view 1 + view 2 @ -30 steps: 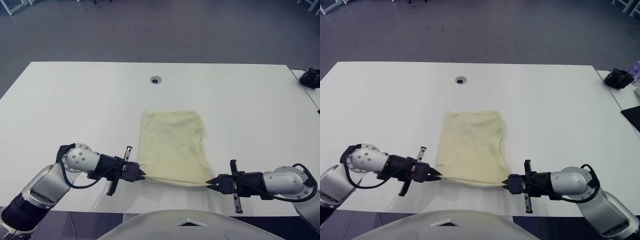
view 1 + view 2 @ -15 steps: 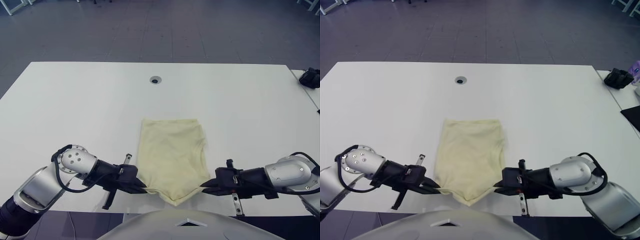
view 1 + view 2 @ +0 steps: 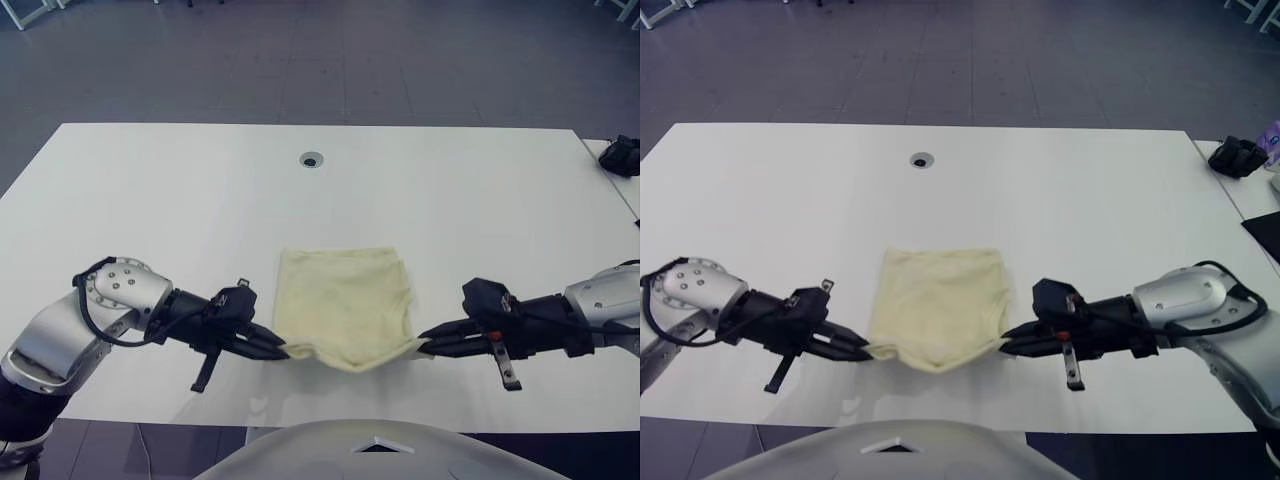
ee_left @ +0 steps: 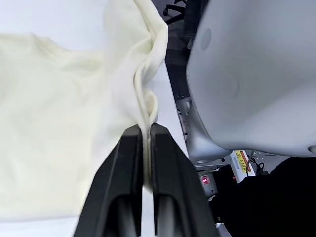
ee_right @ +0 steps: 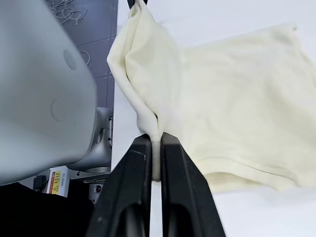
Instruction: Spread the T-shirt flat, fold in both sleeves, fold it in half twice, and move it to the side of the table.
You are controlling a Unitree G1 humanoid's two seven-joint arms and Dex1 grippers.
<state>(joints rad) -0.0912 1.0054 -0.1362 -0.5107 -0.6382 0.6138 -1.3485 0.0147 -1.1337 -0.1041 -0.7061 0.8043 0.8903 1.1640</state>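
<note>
The left gripper (image 3: 282, 351) sits low over the white worktop (image 3: 180, 200), its jaws clamped on the near left corner of the pale yellow T-shirt (image 3: 345, 295); the shirt lies centrally near the worktop's front edge, already narrowed to a rectangle; the right gripper (image 3: 426, 348) mirrors the left, its jaws pinched shut on the near right corner; holding the two corners apart keeps the hem taut, I judge, so that it can be carried over the far half for a fold; compared with half a second ago, the hem no longer droops toward the robot in a point; both arms have risen, and the visible cloth is shorter.
</note>
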